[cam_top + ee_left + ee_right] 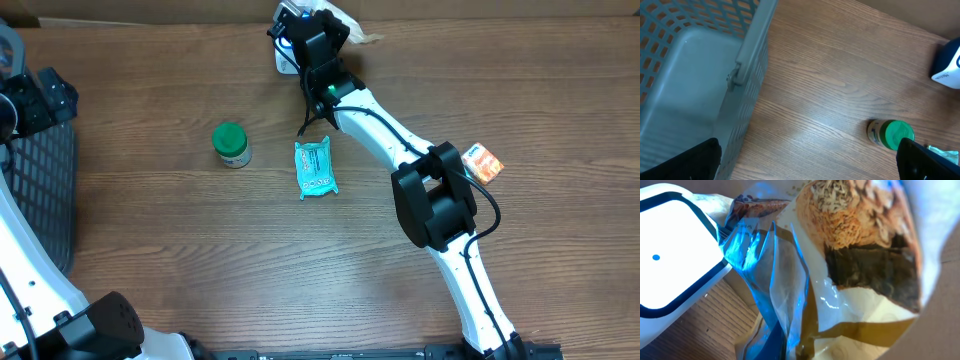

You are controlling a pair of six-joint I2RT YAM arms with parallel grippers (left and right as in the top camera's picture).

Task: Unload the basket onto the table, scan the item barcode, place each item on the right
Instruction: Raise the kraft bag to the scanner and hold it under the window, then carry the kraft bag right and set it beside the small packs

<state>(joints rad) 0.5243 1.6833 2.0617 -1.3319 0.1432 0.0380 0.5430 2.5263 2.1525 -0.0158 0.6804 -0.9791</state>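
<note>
Nearest us, the teal packet (316,168) lies flat mid-table, with the green-capped bottle (231,143) near it on the left and a small orange box (483,162) well apart on the right; at the left edge the left gripper (807,149) hangs beside the grey basket (700,75), jaws spread wide, holding nothing; farthest off, the right gripper (308,32) is clamped on the snack bag (855,255), lifted just beside the white scanner (670,255).
</note>
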